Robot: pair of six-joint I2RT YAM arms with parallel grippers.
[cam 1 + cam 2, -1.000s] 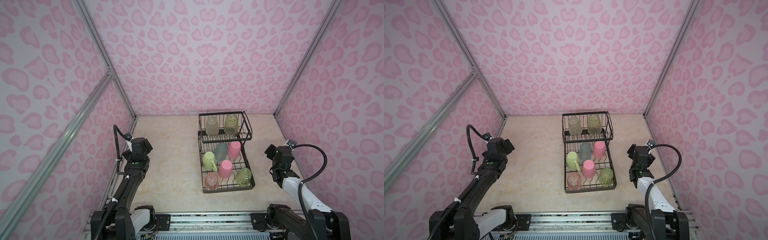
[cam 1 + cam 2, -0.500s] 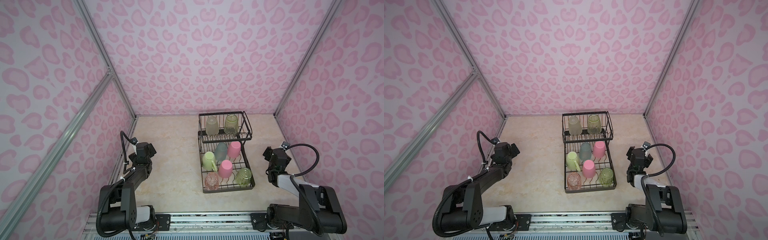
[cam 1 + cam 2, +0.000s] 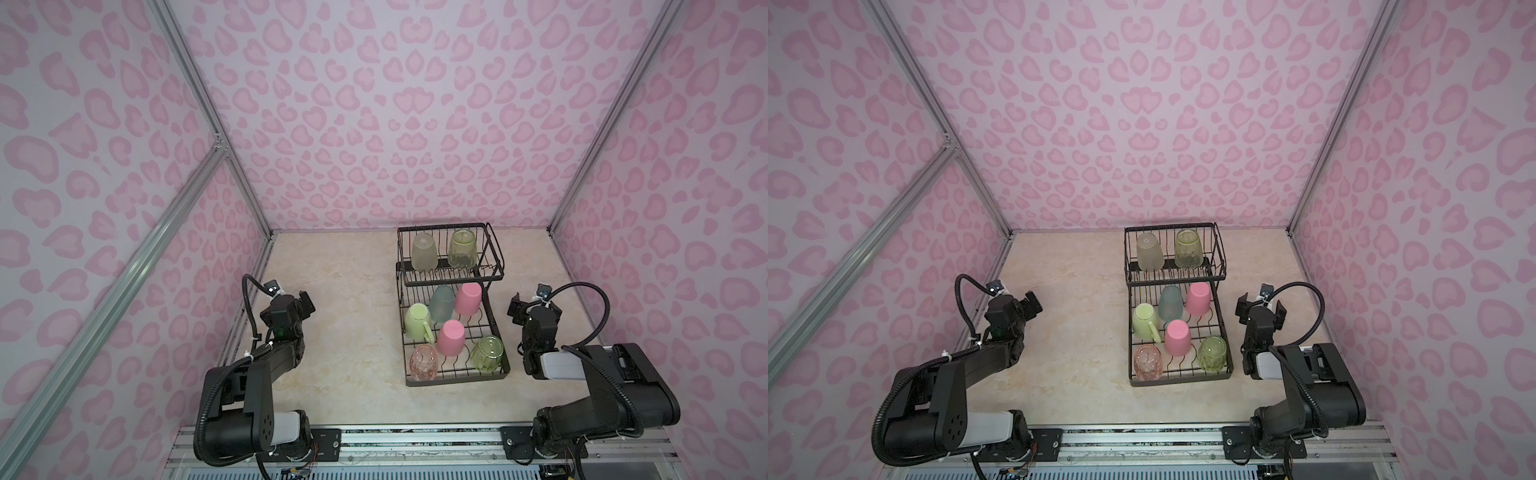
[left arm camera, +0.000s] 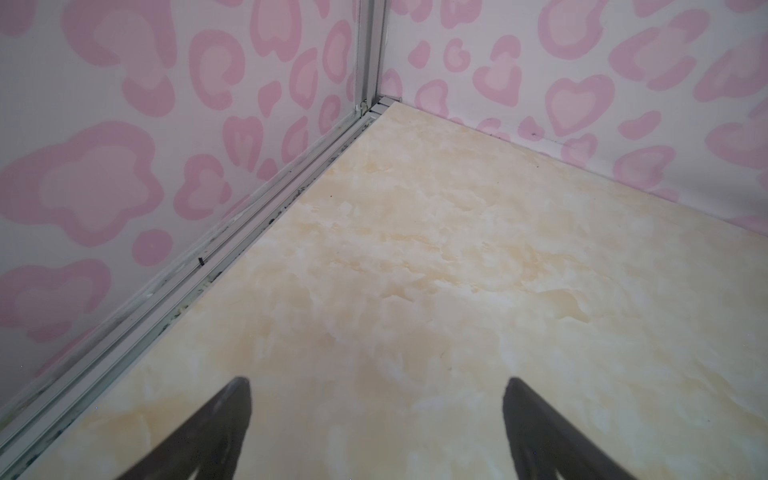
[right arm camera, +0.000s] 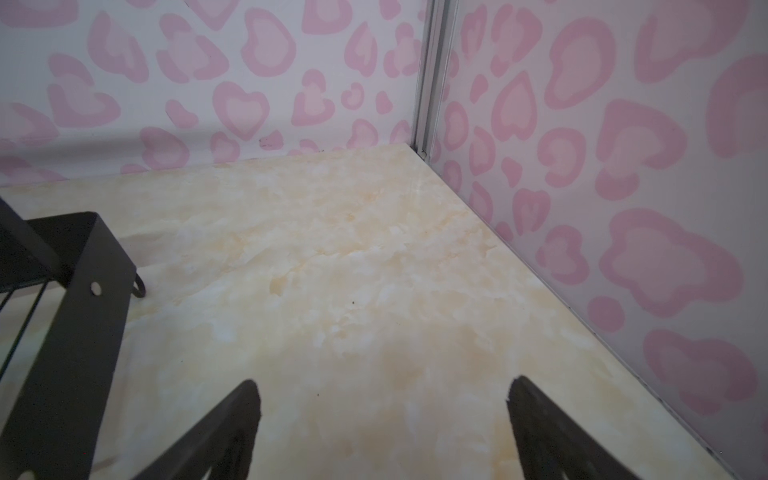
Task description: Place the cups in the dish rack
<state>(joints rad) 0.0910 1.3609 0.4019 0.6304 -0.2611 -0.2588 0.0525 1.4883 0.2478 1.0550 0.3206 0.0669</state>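
Dish rack (image 3: 457, 380): on the table (image 3: 353, 332), raised basket (image 3: 446, 271) at its 12 o'clock end.
Cups (image 3: 451, 337): all eight in the rack; frosted whitish tumbler (image 3: 424, 252) and clear green glass (image 3: 462, 248) in the basket, six below, seemingly mouth-down.
Left gripper (image 4: 376, 386): fingers wide apart, empty, at the rack's 9 o'clock, well apart.
Right gripper (image 5: 384, 388): fingers wide apart, empty, near the rack's 3 o'clock.

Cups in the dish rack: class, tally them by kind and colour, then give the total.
Opaque pink tumblers: 2
Clear green glasses: 2
Clear pink glass: 1
Pale-green mug: 1
Frosted teal tumbler: 1
Frosted whitish tumbler: 1
Total in the dish rack: 8
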